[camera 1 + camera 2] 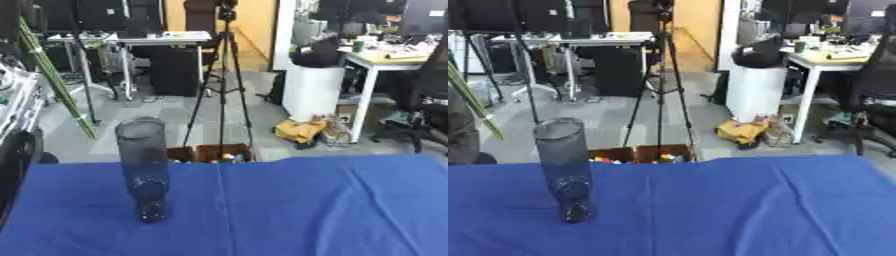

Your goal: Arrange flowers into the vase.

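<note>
Flowers, or at least what look like long green stems [54, 75], show only at the far left, slanting from the upper left down toward the table's left end; no blooms can be made out, and what holds the stems is hidden. Largest in the scene is the table under its blue cloth [332, 200], which fills the lower half of both views and carries a few soft creases but nothing else apart from one vessel. That vessel, the vase [144, 165], is a tall, dark, see-through cylinder standing upright on the left part of the cloth, back from the near edge; it appears to hold nothing, and its open mouth faces up, which suits stems being lowered in from above. Its place on the left probably keeps it within easy reach of whichever arm brings the stems from that side. A dark, rounded shape [19, 160] sits at the left edge beside the table, but whether it belongs to the robot cannot be told. Neither the left hand nor the right hand appears in either view, so their state is unknown. Judged from this, the arranging has not yet begun: stems near, vase waiting. Smallest of note, a tripod [223, 80] stands on the floor beyond the table.
</note>
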Tool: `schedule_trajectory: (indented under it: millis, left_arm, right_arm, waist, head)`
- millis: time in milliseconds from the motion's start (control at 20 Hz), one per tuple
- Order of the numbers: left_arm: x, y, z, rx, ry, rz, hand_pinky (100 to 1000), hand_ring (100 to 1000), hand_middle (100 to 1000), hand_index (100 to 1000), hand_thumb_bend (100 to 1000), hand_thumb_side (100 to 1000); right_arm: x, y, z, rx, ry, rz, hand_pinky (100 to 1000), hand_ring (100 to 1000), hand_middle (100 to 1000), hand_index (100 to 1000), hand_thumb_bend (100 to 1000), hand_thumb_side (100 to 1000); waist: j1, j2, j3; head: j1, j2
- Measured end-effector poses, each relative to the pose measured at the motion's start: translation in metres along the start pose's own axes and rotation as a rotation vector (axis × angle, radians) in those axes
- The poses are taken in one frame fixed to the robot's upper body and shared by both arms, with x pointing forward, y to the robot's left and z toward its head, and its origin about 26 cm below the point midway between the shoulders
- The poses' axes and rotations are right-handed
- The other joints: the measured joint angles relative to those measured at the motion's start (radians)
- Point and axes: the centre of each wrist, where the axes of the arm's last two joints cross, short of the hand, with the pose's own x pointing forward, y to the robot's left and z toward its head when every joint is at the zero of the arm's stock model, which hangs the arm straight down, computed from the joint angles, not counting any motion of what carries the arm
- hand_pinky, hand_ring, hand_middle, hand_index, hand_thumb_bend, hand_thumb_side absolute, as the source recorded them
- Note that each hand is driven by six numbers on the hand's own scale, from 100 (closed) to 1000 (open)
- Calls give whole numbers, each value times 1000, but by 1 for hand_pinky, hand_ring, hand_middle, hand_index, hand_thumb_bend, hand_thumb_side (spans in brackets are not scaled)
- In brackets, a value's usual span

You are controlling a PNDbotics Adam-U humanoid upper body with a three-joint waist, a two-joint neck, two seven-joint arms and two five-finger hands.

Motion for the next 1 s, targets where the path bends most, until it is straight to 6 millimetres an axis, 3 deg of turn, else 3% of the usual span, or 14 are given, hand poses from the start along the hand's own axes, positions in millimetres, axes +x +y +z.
schedule_trajectory:
  millis: [350,1000]
  left_arm:
    - [-8,2,1,8,13,-20,100,100,100,100,100,592]
    - [-5,1,-1,38,-23,-3,100,100,100,100,100,600]
  right_arm:
    - [1,-1,-2,5,-4,0,983,1000,596,1000,180,495]
    - [1,0,-3,12,-5,2,983,1000,595,1000,180,495]
  waist:
    - [3,0,-2]
    - [5,0,-7]
  head:
    - [28,-1]
    - [35,-2]
